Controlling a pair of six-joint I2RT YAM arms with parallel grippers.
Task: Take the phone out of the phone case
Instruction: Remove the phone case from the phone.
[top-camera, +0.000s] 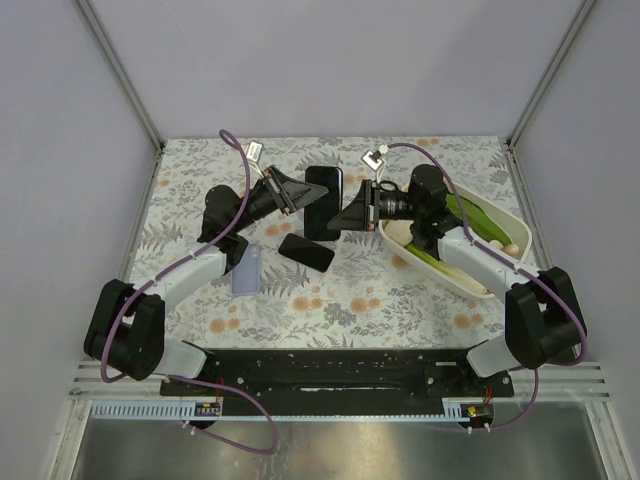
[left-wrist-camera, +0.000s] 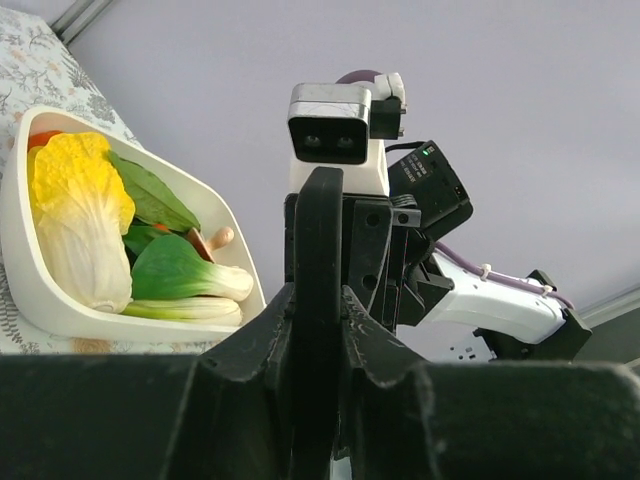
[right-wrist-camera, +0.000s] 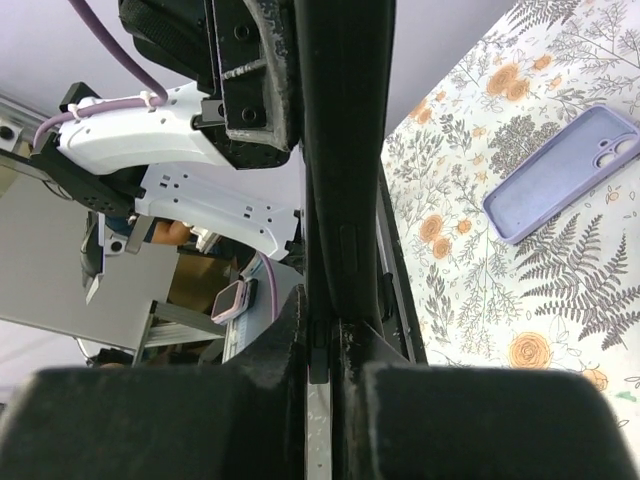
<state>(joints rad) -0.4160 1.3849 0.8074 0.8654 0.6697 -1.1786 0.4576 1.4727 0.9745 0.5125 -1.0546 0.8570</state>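
**Fingers of both grippers pinch one black phone off the table**

Right gripper (right-wrist-camera: 322, 345) fingers fill the bottom of their wrist view, pressed together on the thin edge of the phone (right-wrist-camera: 340, 150), which runs up between them. Opposite, the left gripper (top-camera: 298, 197) nips the phone's other long side, its jaws likewise clamped on the edge. From above, the phone hangs between the two grippers, held off the floral table (top-camera: 200, 170), about midway across and toward the far side. Whether it sits in a case cannot be told. Nearer the arm bases, a second black phone (top-camera: 306, 251) lies flat on the cloth. A lilac case (top-camera: 247, 270) lies hollow side up to its left, not touching it. A white bowl (left-wrist-camera: 30, 290) of leafy vegetables (left-wrist-camera: 170, 270) stands at the right.
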